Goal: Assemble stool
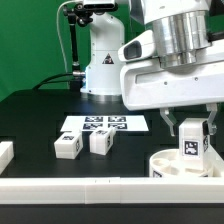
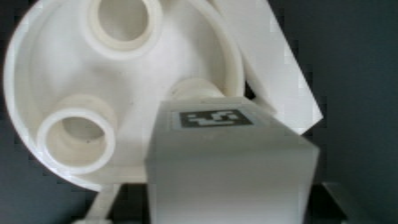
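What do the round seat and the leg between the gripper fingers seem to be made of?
Seat: looks like white plastic, smooth with a faint sheen; its round holes have cleanly moulded rims. Leg: probably the same white plastic, matte, with flat faces and crisp edges; its black-and-white tag looks printed or stuck on, hard to tell which.

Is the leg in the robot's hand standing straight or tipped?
Upright: the leg stands straight in the gripper, just over the seat.
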You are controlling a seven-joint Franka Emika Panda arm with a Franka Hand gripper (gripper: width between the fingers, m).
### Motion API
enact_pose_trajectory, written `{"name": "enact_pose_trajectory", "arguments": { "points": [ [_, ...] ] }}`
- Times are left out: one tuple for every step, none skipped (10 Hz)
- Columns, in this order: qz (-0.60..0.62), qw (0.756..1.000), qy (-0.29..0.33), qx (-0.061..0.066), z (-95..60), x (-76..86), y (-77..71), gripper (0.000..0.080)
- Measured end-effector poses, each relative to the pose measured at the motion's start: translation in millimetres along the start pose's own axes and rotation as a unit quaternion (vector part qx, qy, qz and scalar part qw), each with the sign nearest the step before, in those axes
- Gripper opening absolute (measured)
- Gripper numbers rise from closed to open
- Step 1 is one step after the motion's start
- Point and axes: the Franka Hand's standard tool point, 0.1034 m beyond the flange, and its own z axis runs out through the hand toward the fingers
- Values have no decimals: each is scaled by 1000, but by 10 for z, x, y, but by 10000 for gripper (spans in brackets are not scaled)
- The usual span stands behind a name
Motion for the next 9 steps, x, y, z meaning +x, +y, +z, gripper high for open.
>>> {"name": "enact_pose_trajectory", "arguments": {
  "points": [
    [43,999,1,-2,0,-10,1,346],
    [78,997,1,-3,5,-21,0,346],
    [126,992,-1,0,7,-26,0,346],
    [170,986,-3,1,13,-36,-2,346],
    [196,981,-5,0,21,-54,-4,346],
    [217,976,-8,0,24,-65,-10,346],
    [253,967,-13,5,29,-84,-28,346],
    [251,968,-14,6,31,-94,-37,455],
    [228,974,-19,2,18,-106,-46,580]
  ]
}}
